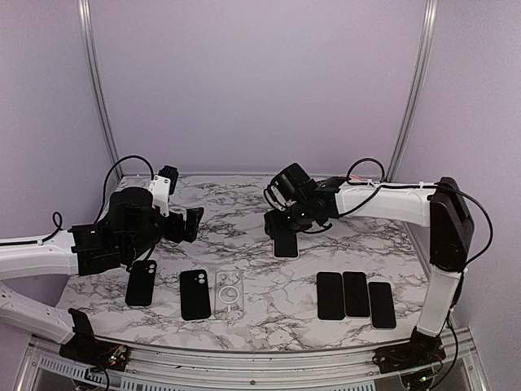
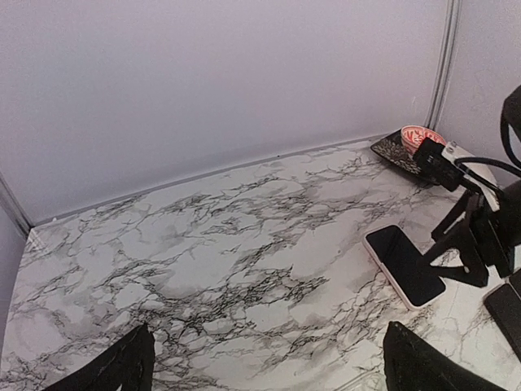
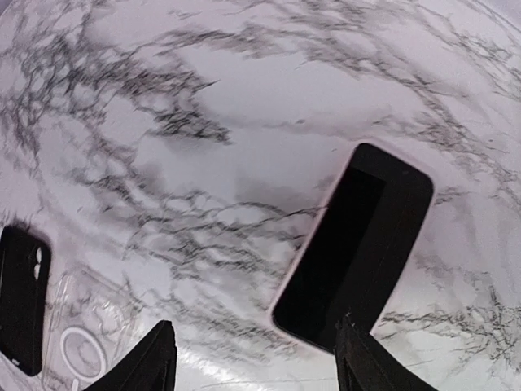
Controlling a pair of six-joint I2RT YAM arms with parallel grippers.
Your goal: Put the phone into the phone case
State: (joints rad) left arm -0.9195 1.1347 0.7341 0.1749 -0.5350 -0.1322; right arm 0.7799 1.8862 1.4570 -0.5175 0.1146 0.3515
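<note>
A phone with a pale pink rim [image 1: 286, 244] lies screen up on the marble table, also seen in the left wrist view [image 2: 403, 265] and the right wrist view [image 3: 354, 244]. My right gripper [image 1: 284, 226] hovers just above it, open, with nothing between its fingers [image 3: 368, 358]. Two black phone cases [image 1: 141, 283] [image 1: 194, 294] and a clear case [image 1: 229, 293] lie at the front left. My left gripper [image 1: 192, 224] hangs wide open over bare table to the left of the phone, its fingertips [image 2: 124, 368] far apart.
Three dark phones [image 1: 356, 294] lie side by side at the front right. A red-patterned bowl on a dark plate sits near the back wall, behind the right arm [image 2: 472, 236]. The black case [image 3: 20, 297] and clear case [image 3: 81, 342] show in the right wrist view.
</note>
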